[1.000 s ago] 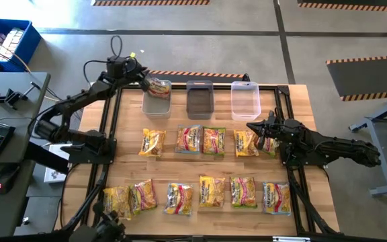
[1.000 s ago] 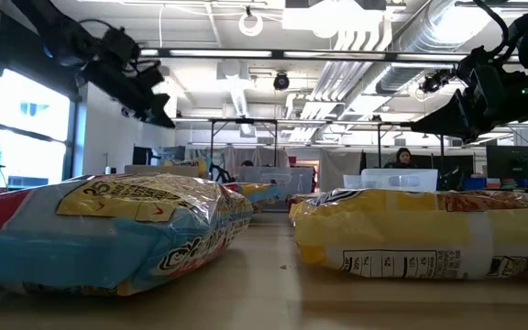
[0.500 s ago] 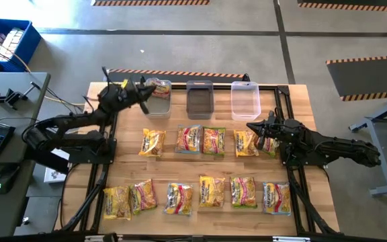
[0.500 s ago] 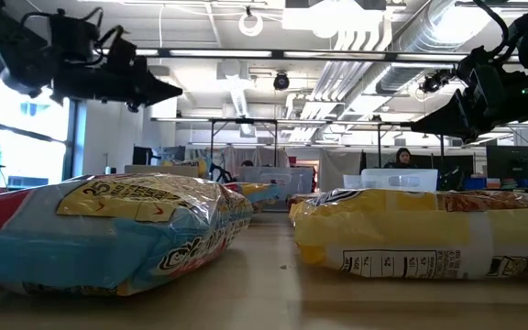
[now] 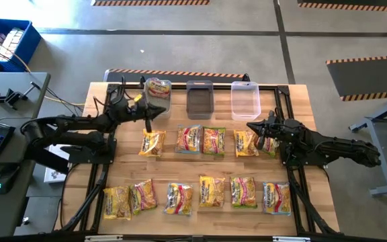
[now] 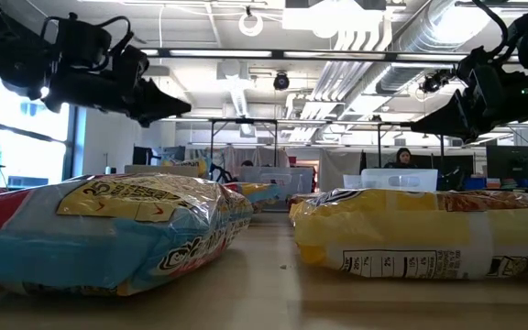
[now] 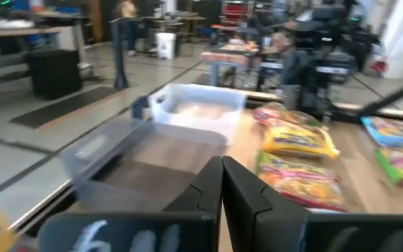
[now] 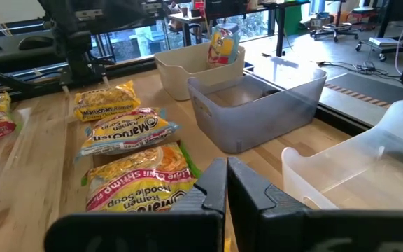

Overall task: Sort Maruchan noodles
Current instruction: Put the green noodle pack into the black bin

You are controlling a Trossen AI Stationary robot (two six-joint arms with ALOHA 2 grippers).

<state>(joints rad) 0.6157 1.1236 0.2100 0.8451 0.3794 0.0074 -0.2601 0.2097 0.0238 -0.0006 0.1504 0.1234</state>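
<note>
Table (image 5: 130,178) w/ two rows of noodle packets (image 5: 200,141), one packet (image 5: 156,87) already in the left tub (image 5: 158,104); left gripper (image 5: 148,121) pressed together & empty above the nearest packet, needs to open, right gripper (image 5: 252,126) also pressed together, idle.

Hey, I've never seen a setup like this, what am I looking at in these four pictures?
Two robot arms work at a wooden table. One picture looks straight down, one looks level across the tabletop, and two come from cameras on the arms' wrists. Ramen packets lie in two rows, with three tubs behind them; the left tub has one packet propped inside. The left gripper hovers shut just in front of that tub, holding nothing. The right gripper waits shut above the back row's right end, also holding nothing.
</note>
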